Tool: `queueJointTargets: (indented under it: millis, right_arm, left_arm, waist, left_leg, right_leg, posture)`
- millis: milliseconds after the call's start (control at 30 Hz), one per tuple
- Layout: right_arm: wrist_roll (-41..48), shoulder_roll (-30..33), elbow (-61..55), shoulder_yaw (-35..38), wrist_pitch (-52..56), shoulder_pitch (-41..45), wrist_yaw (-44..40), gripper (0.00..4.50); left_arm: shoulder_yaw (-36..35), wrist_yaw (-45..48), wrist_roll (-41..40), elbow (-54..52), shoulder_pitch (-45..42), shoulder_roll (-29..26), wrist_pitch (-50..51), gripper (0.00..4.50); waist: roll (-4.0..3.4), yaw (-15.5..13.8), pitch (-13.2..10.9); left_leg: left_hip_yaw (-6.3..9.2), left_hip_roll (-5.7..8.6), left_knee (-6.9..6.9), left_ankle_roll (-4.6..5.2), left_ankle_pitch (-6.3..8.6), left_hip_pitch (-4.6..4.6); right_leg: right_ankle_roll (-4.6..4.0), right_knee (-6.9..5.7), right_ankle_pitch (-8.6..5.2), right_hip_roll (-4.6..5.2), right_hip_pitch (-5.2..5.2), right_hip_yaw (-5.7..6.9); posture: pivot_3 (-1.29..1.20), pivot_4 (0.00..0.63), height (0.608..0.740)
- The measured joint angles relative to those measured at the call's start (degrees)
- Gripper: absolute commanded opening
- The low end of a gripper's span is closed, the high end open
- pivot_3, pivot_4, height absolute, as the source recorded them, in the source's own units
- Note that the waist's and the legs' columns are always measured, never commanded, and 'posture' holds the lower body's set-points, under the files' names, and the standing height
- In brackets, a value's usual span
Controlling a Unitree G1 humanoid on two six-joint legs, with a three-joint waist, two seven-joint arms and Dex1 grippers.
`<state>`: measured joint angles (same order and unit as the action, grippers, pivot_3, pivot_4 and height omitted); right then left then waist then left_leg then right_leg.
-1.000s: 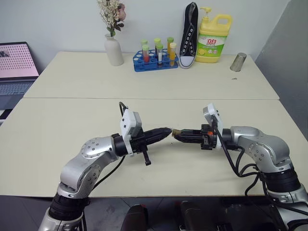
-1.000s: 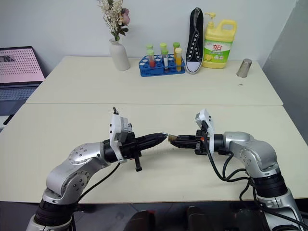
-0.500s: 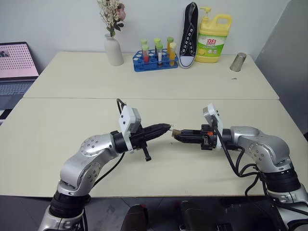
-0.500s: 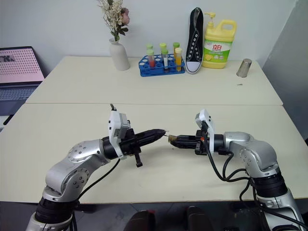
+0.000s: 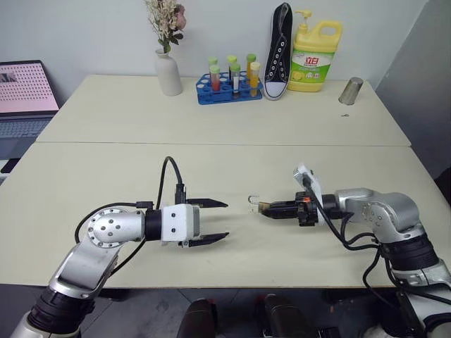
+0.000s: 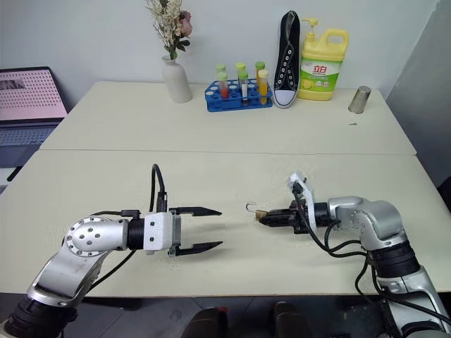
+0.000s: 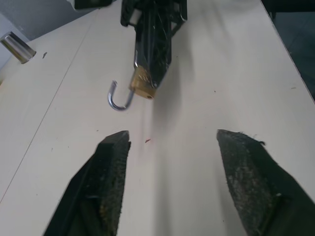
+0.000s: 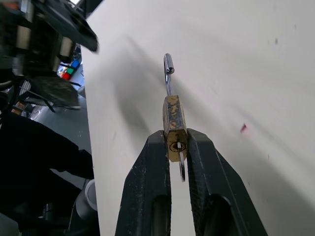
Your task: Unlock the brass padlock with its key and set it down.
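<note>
— So, from the head cameras, where does the job stand?

— Over the cream tabletop (image 5: 106,183) the right gripper (image 5: 266,208) is clamped on the tiny golden-brass rectangular padlock with its thin silver shackle (image 5: 256,205), held just above the surface near the middle of the front table. The left gripper (image 5: 211,220) hangs well apart from it, black fingers spread wide and gripping nothing.

— And the shackle?

— Look at the left wrist camera. The brass padlock (image 7: 141,84) sticks out of the right gripper (image 7: 147,81), and its silver hook (image 7: 118,98) curls free at one end, swung out of the body. I'd judge the unlocking done. The left gripper's two fingers (image 7: 110,169) frame the lock from a distance, with bare table between.

— Where's the key?

— The right wrist camera helps a little. The padlock (image 8: 173,120) sits pinched between the black fingertips (image 8: 156,147), keyhole end toward the lens. A thin metal loop hangs beside that end; whether it belongs to a key I cannot tell.

— What remains, then?

— Setting it down, I'd say. The lock is not yet resting on the table, so the right arm has to lower it and let go.
</note>
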<state>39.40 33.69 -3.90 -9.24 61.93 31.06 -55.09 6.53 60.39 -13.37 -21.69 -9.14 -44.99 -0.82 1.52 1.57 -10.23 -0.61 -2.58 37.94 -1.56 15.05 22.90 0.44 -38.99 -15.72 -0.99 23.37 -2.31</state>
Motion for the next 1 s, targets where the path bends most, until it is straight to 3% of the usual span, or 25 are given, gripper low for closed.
queueJointTargets:
  millis: [33, 133, 233, 400, 633, 733, 1000]
  right_arm:
    - [-1.0, -0.5, 2.7, -1.4, 0.5, 2.1, 0.0, 0.15]
    - [-3.9, -1.4, 7.4, -4.3, 0.6, 5.6, 0.1, 0.15]
    - [-6.9, -2.3, 11.1, -7.1, -0.6, 6.6, -0.2, 0.15]
    - [-11.3, -2.3, 14.4, -8.6, -5.3, 7.7, -1.8, 1.79]
    - [-17.5, 5.3, 9.8, -10.1, -16.6, 4.8, -7.3, 4.42]
    - [-20.0, 9.2, 6.9, -9.9, -22.6, 1.3, -9.0, 4.47]
    - [-17.9, 11.8, -7.1, -1.7, -29.0, -8.5, -9.6, 4.47]
  left_arm:
    - [0.0, -1.1, 0.7, 0.2, -0.1, 0.9, -0.8, 3.50]
    - [0.2, -2.1, 2.1, 0.4, -0.1, 1.7, -2.0, 4.38]
    - [0.3, -2.3, 2.4, 0.6, 0.0, 2.3, -2.2, 4.48]
    - [0.2, -2.9, 1.9, 1.0, 0.5, 3.2, -0.6, 4.50]
    - [-0.5, -4.7, 0.2, 0.6, 2.6, 2.0, 7.5, 4.50]
    - [-0.7, -4.7, 1.6, 0.1, 4.4, -0.3, 9.1, 4.50]
    - [-1.4, -4.4, 0.2, -1.0, 4.8, -0.9, 13.4, 4.50]
  waist:
    - [0.00, 0.1, 0.0]
    - [0.00, 0.3, 0.0]
    - [0.00, 0.2, 0.0]
    - [-0.01, 0.2, 0.0]
    - [-0.01, 0.1, 0.0]
    - [-0.02, 0.1, 0.0]
    - [-0.01, 0.1, 0.0]
  left_leg:
    - [-0.01, 0.00, 0.00, 0.00, 0.00, -0.01]
    - [0.00, -0.03, 0.00, 0.00, 0.00, -0.03]
    - [0.02, -0.03, -0.01, 0.00, 0.00, 0.01]
    - [-0.04, 0.02, 0.00, 0.00, 0.00, 0.03]
    - [0.04, 0.00, -0.02, 0.00, 0.00, 0.02]
    - [0.02, 0.00, -0.03, 0.00, 0.00, 0.01]
    - [0.03, -0.02, 0.00, 0.00, 0.00, 0.01]
  right_leg:
    - [0.01, -0.02, 0.00, 0.00, 0.01, -0.01]
    - [0.00, -0.03, 0.00, -0.02, 0.01, -0.01]
    - [-0.05, -0.02, 0.02, -0.02, 0.03, 0.02]
    - [-0.22, -0.01, 0.13, 0.01, 0.05, -0.02]
    - [0.01, -0.01, -0.01, 0.01, 0.04, 0.04]
    - [0.01, -0.01, -0.01, 0.02, 0.05, 0.03]
    - [0.03, -0.03, -0.02, 0.02, 0.03, 0.04]
  posture:
    - [0.00, 0.150, 0.740]
    - [0.00, 0.150, 0.740]
    - [0.00, 0.150, 0.740]
    - [0.00, 0.150, 0.740]
    - [0.00, 0.150, 0.740]
    - [0.00, 0.150, 0.740]
    - [0.00, 0.150, 0.740]
